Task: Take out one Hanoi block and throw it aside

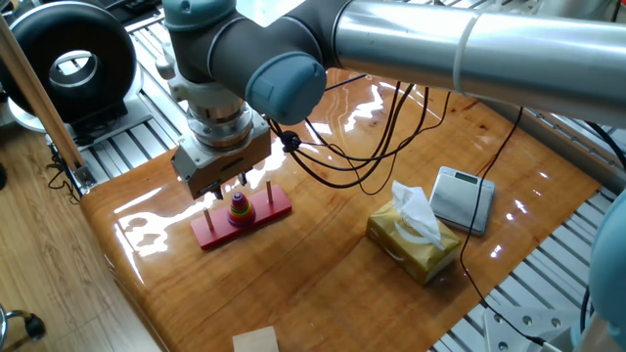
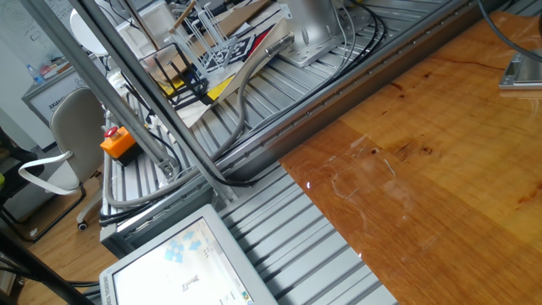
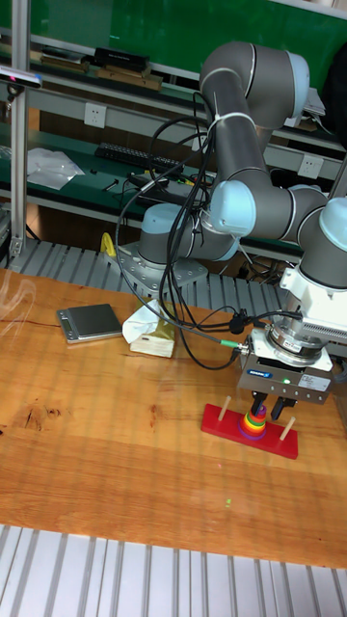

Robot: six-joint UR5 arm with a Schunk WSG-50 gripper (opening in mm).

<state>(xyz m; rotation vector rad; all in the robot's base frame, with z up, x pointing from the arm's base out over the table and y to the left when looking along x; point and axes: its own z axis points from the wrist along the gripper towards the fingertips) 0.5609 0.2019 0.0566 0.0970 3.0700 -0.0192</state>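
My arm is built of thick silver-grey tubes, and each joint ends in a round, pale blue cap. In the tall fixed view the same grey tubing and blue caps show along the whole arm. At the wrist I see a stack of metal rings, then a boxy grey gripper with two thin dark fingers. Its front face carries a small blue label and a tiny green light. Black cables loop loosely from the wrist.
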